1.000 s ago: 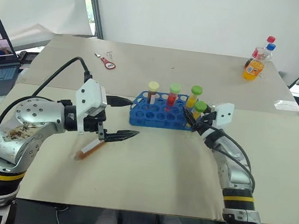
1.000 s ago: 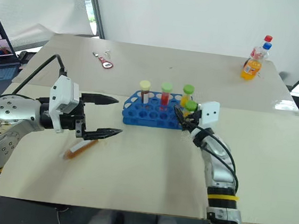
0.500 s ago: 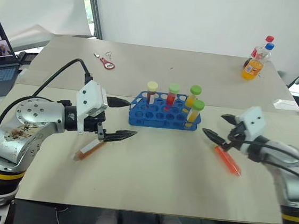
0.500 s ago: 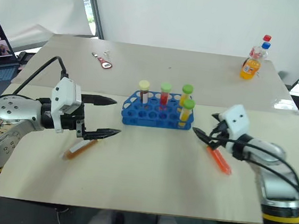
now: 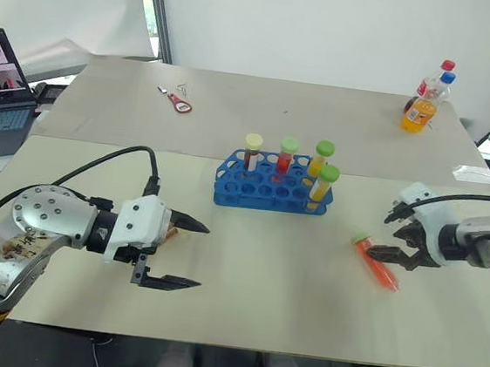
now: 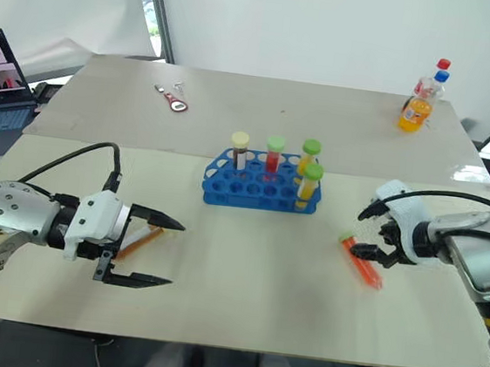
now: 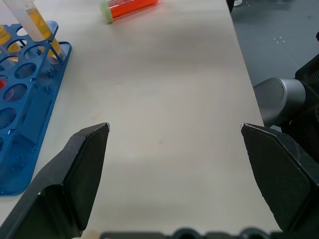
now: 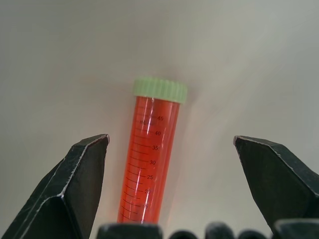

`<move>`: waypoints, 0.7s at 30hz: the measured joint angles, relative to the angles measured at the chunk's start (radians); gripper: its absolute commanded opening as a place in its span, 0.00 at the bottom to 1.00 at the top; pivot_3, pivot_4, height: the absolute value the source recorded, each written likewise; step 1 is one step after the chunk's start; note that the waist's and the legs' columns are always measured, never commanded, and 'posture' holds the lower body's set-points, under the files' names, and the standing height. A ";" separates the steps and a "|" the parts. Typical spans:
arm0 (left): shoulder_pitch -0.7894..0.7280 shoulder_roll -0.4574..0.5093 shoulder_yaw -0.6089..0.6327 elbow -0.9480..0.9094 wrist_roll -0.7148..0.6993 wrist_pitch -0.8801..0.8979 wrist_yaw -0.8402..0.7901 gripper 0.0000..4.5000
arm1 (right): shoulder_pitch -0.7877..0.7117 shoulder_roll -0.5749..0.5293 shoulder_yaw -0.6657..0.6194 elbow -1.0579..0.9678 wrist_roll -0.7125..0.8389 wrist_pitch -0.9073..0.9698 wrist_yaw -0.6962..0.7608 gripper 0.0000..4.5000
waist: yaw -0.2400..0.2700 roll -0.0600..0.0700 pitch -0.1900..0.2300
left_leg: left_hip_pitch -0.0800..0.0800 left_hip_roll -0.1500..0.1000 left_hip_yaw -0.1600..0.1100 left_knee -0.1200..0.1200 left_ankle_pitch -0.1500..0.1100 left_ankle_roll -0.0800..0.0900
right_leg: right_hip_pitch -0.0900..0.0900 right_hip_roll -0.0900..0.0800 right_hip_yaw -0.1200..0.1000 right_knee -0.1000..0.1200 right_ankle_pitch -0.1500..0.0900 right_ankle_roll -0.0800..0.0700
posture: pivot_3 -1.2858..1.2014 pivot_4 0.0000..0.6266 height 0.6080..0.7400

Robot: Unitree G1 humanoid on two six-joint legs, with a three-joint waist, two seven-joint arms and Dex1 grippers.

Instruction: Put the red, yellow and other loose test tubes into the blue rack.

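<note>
The blue rack [image 5: 266,188] stands mid-table with a cream-capped tube [image 5: 252,147] and three green-capped tubes in it, one red [image 5: 287,154] and two yellow [image 5: 325,182]. A loose red tube [image 5: 376,262] with a green cap lies flat to the rack's right. My right gripper [image 5: 386,234] hangs open over its capped end, and the tube [image 8: 149,159] lies between the spread fingers [image 8: 82,172] without touching them. My left gripper [image 5: 189,255] is open and empty, near the table's front left. An orange tube [image 6: 140,238] lies on the table just behind it.
Two drink bottles [image 5: 421,106] stand at the far right corner. A small red tool [image 5: 177,100] lies at the far left, and a laptop [image 5: 2,79] sits beyond the left edge. A seam [image 5: 100,143] runs across the table behind the rack.
My right gripper left the rack, where a green-capped yellow tube now stands, and swung right and down over the lying red tube. My left gripper drew back, sank and turned.
</note>
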 measured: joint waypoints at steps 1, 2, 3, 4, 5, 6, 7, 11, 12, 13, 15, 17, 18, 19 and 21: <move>0.004 -0.002 0.000 -0.011 0.000 0.001 0.006 1.00 | -0.012 0.005 0.022 0.014 -0.006 0.001 0.004 0.99 | 0.000 0.000 0.000 | 0.000 0.000 0.000 0.000 0.000 0.000 | 0.000 0.000 0.000 0.000 0.000 0.000 | 0.52 0.24 0.95; 0.008 -0.004 -0.002 -0.021 0.000 0.001 0.012 1.00 | -0.027 0.014 0.049 0.030 -0.018 0.002 0.007 0.99 | -0.001 0.000 0.000 | 0.000 0.000 0.000 0.000 0.000 0.000 | 0.000 0.000 0.000 0.000 0.000 0.000 | 0.52 0.24 0.95; 0.011 -0.006 -0.003 -0.027 0.000 0.002 0.018 1.00 | -0.037 0.022 0.071 0.044 -0.025 0.005 0.008 0.94 | -0.001 0.000 0.000 | 0.000 0.000 0.000 0.000 0.000 0.000 | 0.000 0.000 0.000 0.000 0.000 0.000 | 0.52 0.24 0.95; 0.015 -0.007 -0.003 -0.033 0.000 0.002 0.023 1.00 | -0.044 0.031 0.085 0.055 -0.032 0.006 0.009 0.88 | -0.001 0.000 0.000 | 0.000 0.000 0.000 0.000 0.000 0.000 | 0.000 0.000 0.000 0.000 0.000 0.000 | 0.52 0.24 0.95; 0.020 -0.009 -0.004 -0.037 0.000 0.002 0.027 1.00 | -0.053 0.037 0.107 0.065 -0.038 0.006 0.010 0.81 | -0.001 0.000 0.000 | 0.000 0.000 0.000 0.000 0.000 0.000 | 0.000 0.000 0.000 0.000 0.000 0.000 | 0.52 0.24 0.95; 0.027 -0.010 -0.006 -0.040 0.001 0.002 0.032 1.00 | -0.057 0.044 0.120 0.076 -0.043 0.006 0.014 0.73 | -0.001 0.000 0.000 | 0.000 0.000 0.000 0.000 0.000 0.000 | 0.000 0.000 0.000 0.001 0.000 0.000 | 0.52 0.24 0.95; 0.031 -0.011 -0.008 -0.042 0.001 0.002 0.036 1.00 | -0.064 0.048 0.132 0.081 -0.049 0.006 0.018 0.65 | -0.001 0.000 0.000 | 0.000 0.000 0.000 0.000 0.000 0.000 | 0.000 0.000 0.000 0.001 0.000 0.000 | 0.52 0.24 0.95; 0.037 -0.013 -0.013 -0.053 0.002 0.002 0.051 1.00 | -0.082 0.051 0.155 0.094 -0.063 0.006 0.042 0.36 | 0.001 0.000 0.000 | 0.000 0.000 0.000 0.000 0.000 0.000 | 0.000 0.000 0.000 0.001 0.000 0.000 | 0.52 0.24 0.95; 0.039 -0.013 -0.013 -0.053 0.002 0.002 0.055 1.00 | -0.082 0.051 0.156 0.094 -0.065 0.006 0.048 0.28 | 0.000 0.000 0.000 | 0.000 0.000 0.000 0.000 0.000 0.000 | 0.000 0.000 0.000 0.001 0.000 0.000 | 0.52 0.24 0.95; 0.040 -0.013 -0.013 -0.054 0.003 0.002 0.058 1.00 | -0.082 0.051 0.156 0.094 -0.067 0.007 0.050 0.23 | 0.000 0.000 0.000 | 0.000 0.000 0.000 0.000 0.000 0.000 | 0.000 0.000 0.000 0.001 0.000 0.000 | 0.52 0.24 0.95; 0.043 -0.013 -0.014 -0.054 0.007 0.002 0.063 1.00 | -0.082 0.051 0.156 0.092 -0.069 0.010 0.052 0.22 | 0.000 0.000 0.000 | 0.000 0.000 0.000 0.000 0.000 0.000 | 0.000 0.000 0.000 0.001 0.000 0.000 | 0.52 0.24 0.95; 0.049 -0.013 -0.014 -0.054 0.014 0.002 0.063 1.00 | -0.082 0.050 0.156 0.089 -0.070 0.017 0.056 0.22 | 0.000 0.000 0.000 | 0.000 0.000 0.000 0.000 0.000 0.000 | 0.000 0.000 0.000 0.001 0.000 0.000 | 0.52 0.24 0.95; 0.052 -0.013 -0.014 -0.054 0.014 0.002 0.064 1.00 | -0.082 0.049 0.156 0.084 -0.069 0.019 0.061 0.22 | 0.000 0.000 0.000 | 0.000 0.000 0.000 0.000 0.000 0.000 | 0.000 0.000 0.000 0.001 0.000 0.000 | 0.52 0.24 0.95; 0.057 -0.013 -0.014 -0.053 0.014 0.001 0.064 1.00 | -0.082 0.049 0.154 0.075 -0.066 0.023 0.070 0.22 | 0.000 0.000 0.000 | 0.000 0.000 0.000 0.000 0.000 0.000 | 0.000 0.000 0.000 0.001 0.000 0.000 | 0.52 0.24 0.95; 0.068 -0.013 -0.010 -0.048 0.015 0.001 0.065 1.00 | -0.082 0.049 0.141 0.041 -0.050 0.025 0.085 0.22 | 0.000 0.000 0.000 | 0.000 0.000 0.000 0.000 0.000 0.000 | -0.001 0.000 0.000 0.001 0.000 0.000 | 0.52 0.24 0.95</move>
